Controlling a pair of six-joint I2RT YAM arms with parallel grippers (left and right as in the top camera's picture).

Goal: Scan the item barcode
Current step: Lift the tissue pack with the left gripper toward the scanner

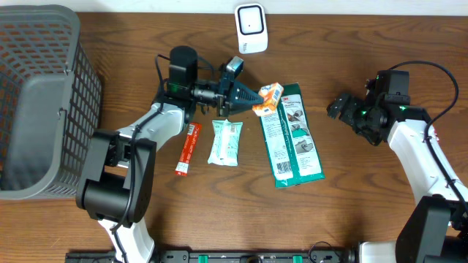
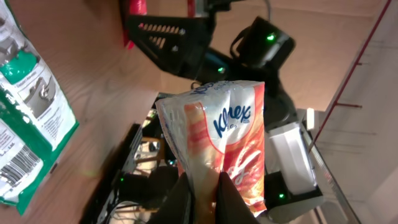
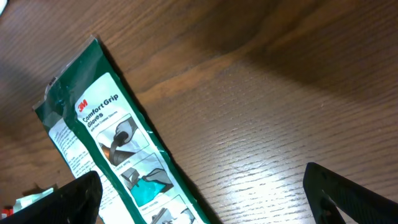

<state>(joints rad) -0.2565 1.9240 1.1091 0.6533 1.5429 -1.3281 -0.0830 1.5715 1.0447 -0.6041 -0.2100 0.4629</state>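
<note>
The left claw (image 2: pixel 204 193) clenches a tissue pack (image 2: pixel 217 134), the right claw (image 1: pixel 337 108) hangs released, and next the pack's barcode probably needs turning toward the white scanner (image 1: pixel 250 28).

We see a small orange-and-white Kleenex pack (image 2: pixel 217 137), soft and crinkled, pinched at one end between the left fingers (image 2: pixel 181 200), its logo side showing. The white scanner (image 1: pixel 250 28) lies at the table's far edge, apart from it.

basket (image 1: pixel 82 88) far left | scanner (image 1: pixel 250 28) behind glove pack (image 1: pixel 292 139) (centre)
</note>
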